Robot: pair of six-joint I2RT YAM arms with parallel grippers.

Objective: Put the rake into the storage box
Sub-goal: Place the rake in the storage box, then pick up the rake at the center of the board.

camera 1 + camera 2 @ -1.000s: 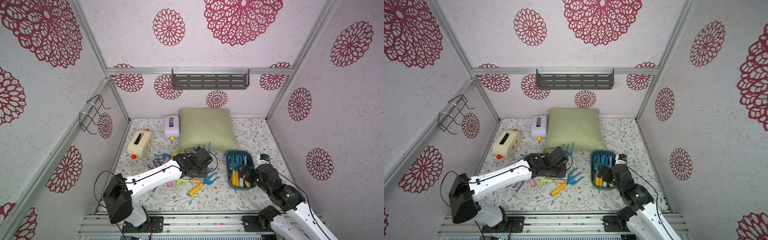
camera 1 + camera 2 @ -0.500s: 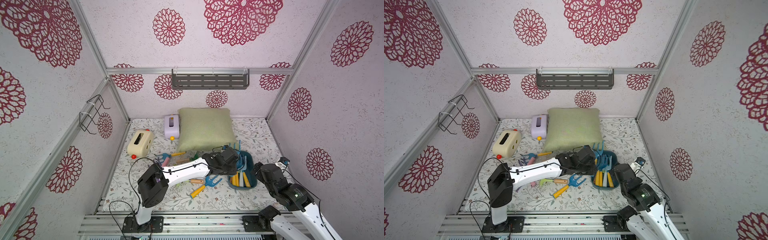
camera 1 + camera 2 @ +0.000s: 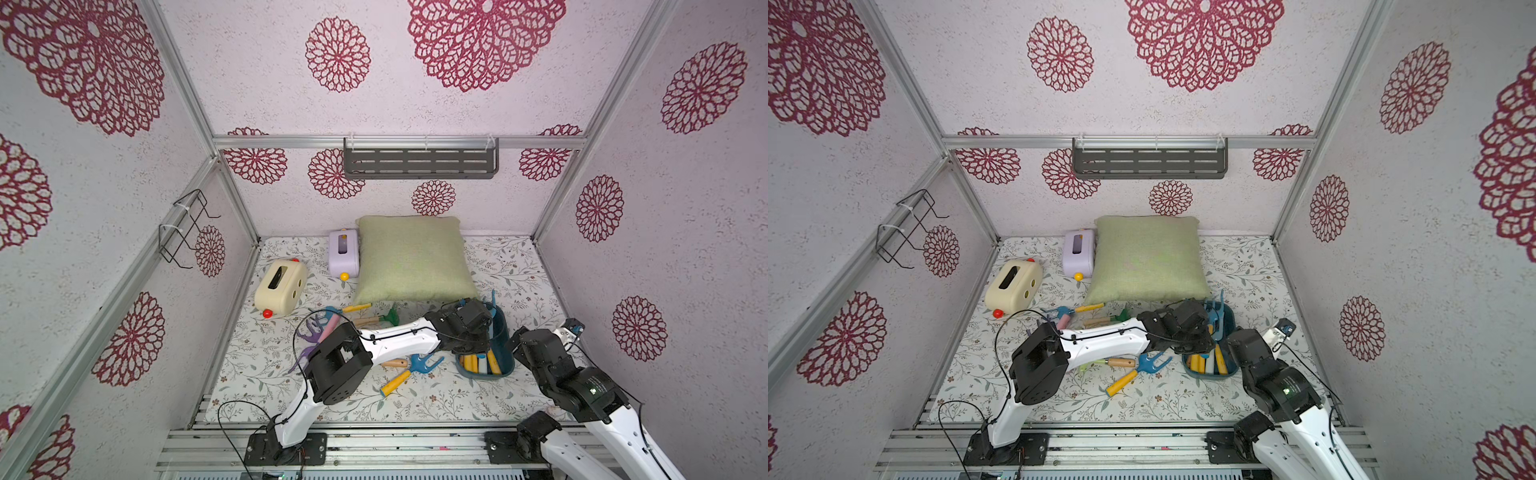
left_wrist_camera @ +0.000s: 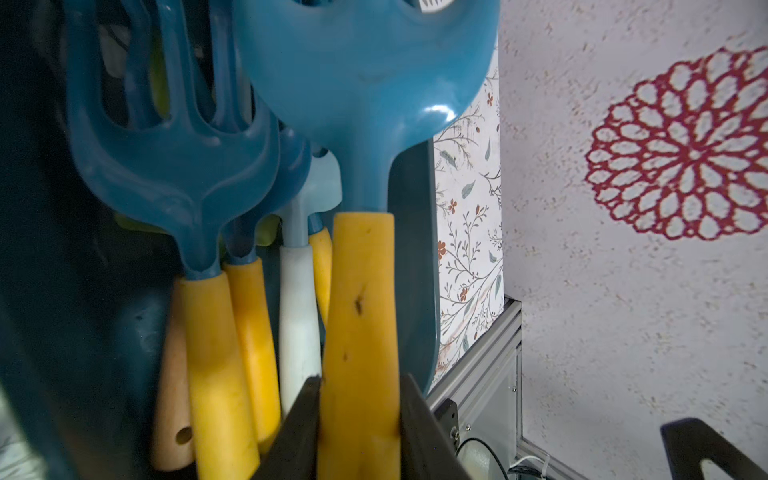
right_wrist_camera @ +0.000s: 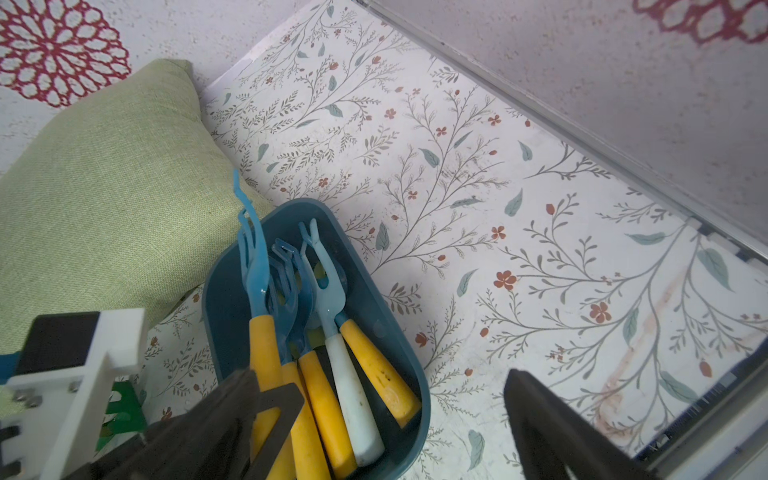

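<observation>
- Rake: blue head, yellow handle. We find it in the box, tilted. The handle points down toward the near end, among the other handles. The head stands raised above the far rim in both top views.
- Left gripper: jaws clamped on the rake's handle, one finger on each side, low on the handle.
- Box: teal, on the counter, just beside the cushion's near corner. It holds several tools lying lengthwise, with yellow handles and one white.
- We cannot tell whether the rake rests on those tools.
- Right gripper: just beside the box, on the side away from the left arm, jaws wide apart.
- Cushion: green, behind the box.
- Loose on the counter under the left arm: a blue fork with a yellow handle, near the box.
- Cream box and lilac box: well apart, beyond the cushion's other side.
</observation>
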